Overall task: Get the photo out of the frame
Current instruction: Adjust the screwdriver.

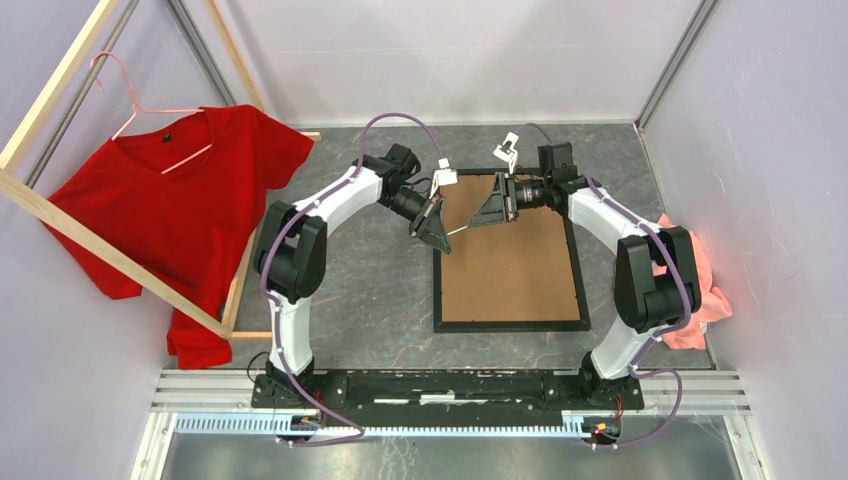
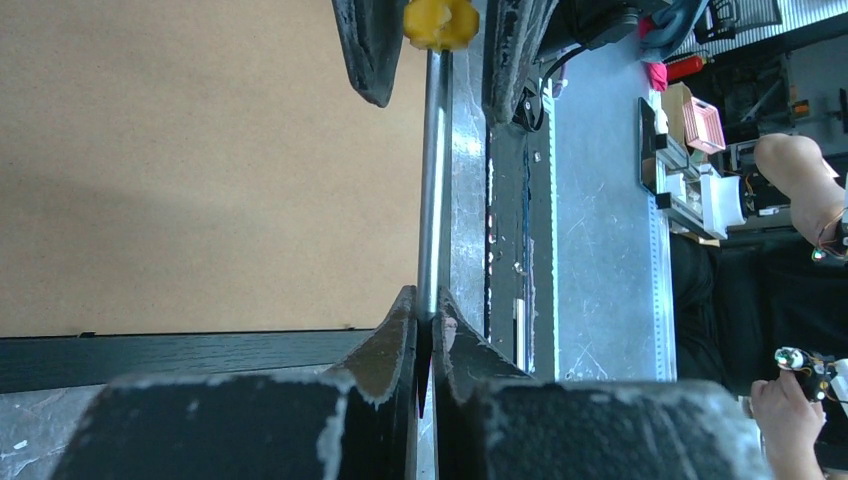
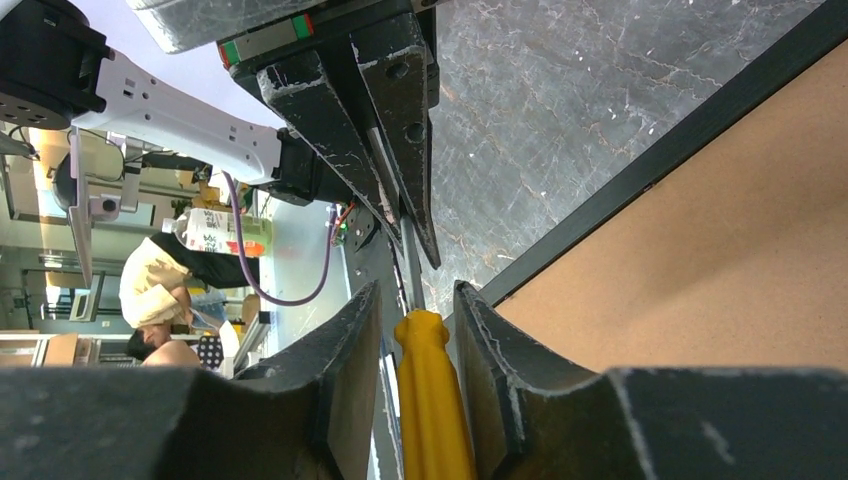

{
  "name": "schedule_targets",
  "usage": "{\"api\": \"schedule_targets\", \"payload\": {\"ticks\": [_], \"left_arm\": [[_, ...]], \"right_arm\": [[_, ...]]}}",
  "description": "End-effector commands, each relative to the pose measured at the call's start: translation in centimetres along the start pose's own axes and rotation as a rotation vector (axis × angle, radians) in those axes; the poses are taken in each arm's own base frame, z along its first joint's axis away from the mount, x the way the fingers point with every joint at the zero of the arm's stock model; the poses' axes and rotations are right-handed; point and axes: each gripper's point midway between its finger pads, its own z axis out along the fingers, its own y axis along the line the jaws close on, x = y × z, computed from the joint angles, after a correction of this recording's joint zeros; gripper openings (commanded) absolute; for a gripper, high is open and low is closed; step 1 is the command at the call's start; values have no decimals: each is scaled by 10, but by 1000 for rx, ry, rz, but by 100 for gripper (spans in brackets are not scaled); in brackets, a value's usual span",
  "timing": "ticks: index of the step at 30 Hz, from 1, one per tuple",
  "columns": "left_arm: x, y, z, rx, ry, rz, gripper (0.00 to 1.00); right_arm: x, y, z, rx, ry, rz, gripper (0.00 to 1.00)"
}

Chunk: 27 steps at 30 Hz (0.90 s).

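Brown backing board (image 1: 510, 270) faces up inside the thin black frame (image 1: 438, 290). It lies flat on the grey marbled worktop (image 1: 380, 290), right of the middle and between the two arms, with one short side toward the near edge. The photo is hidden beneath the board and shows in no view.

Both tools are above the frame's left part, joined by a screwdriver (image 2: 432, 180) held roughly level. The left tool (image 2: 428, 316) sits by the frame's left rail, its fingers pressed together on the far end of the bare metal shaft. The right tool (image 3: 416, 290) sits over the board close to the far rail, fingers partly apart with the yellow handle between them. In the left wrist view the handle fills the gap from finger to finger. I cannot tell whether the screwdriver touches the frame or the board.

A bottle (image 3: 215, 232) in the room behind, seen from the right wrist, carries a printed label too small to read. Small white tags (image 1: 445, 177) near the wrists are also too small to read. A red T-shirt (image 1: 190, 210) hangs on a pale wooden rack (image 1: 30, 198) at the worktop's left edge. A pink cloth (image 1: 700, 290) lies at the right edge.
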Motion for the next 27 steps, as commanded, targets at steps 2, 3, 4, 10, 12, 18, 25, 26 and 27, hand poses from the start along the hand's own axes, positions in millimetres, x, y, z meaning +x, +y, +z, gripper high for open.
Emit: {"api": "schedule_targets", "payload": {"ticks": [2,3,4,10,12,18,25,26,27], "left_arm": [[-7,4,1,-4,2,74,2],[-8,4,2,-5,2,76,2],[-8,4,1,-8,1,78,2],[-15,10,-2,-26,-9,72,2],[-18,14,-5,-40,-25,69,2],[-27,23,-25,-72,-87,45,2],[-30,25,-31,-87,-113,39,2],[-29,26,-31,-88,-112,38,2],[-29,26,-31,-88,-111,40,2]], "right_arm": [[-1,3,5,-18,5,-44,36],[-1,4,5,-20,7,-49,34],[0,4,5,-18,8,-51,33],[0,5,6,-17,19,-65,10],[0,5,5,-16,21,-64,0],[-1,7,4,-6,35,-91,0],[1,4,4,0,38,-87,5],[0,5,4,-1,38,-90,5],[0,5,4,-1,37,-93,6]]}}
